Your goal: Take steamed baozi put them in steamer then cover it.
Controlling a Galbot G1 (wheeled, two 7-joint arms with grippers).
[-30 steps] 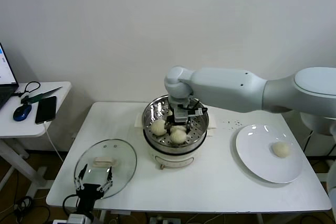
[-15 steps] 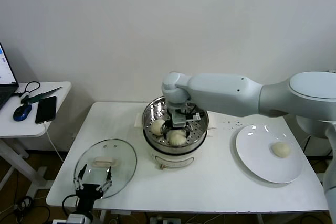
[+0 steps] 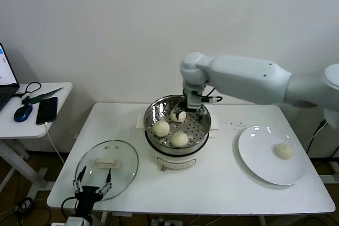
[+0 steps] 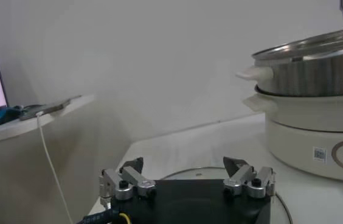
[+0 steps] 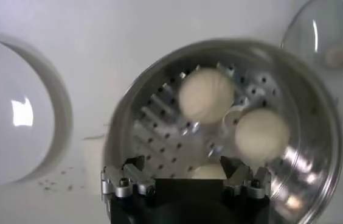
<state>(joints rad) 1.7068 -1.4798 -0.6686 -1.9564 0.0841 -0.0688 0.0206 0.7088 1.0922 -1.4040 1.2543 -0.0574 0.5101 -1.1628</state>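
The steamer (image 3: 203, 129) stands mid-table with three baozi on its perforated tray, at the left (image 3: 161, 128), front (image 3: 179, 139) and back (image 3: 178, 115). A fourth baozi (image 3: 283, 151) lies on the white plate (image 3: 254, 157) at the right. My right gripper (image 3: 189, 108) hangs open and empty just above the back baozi. In the right wrist view it (image 5: 183, 167) is over the tray, with two baozi (image 5: 206, 94) (image 5: 261, 134) in full sight and the third (image 5: 208, 171) half hidden. The glass cover (image 3: 119, 175) lies flat at front left. My left gripper (image 3: 91, 188) is open at its near edge.
A side table at the far left holds a phone (image 3: 46, 110) and a mouse (image 3: 22, 113). In the left wrist view the open left gripper (image 4: 183, 162) is low over the cover's rim (image 4: 195, 171), with the steamer (image 4: 317, 61) farther off.
My right gripper was low inside the steamer; it has let go of a baozi at the front of the tray and risen up and to the right. The left gripper has hardly moved.
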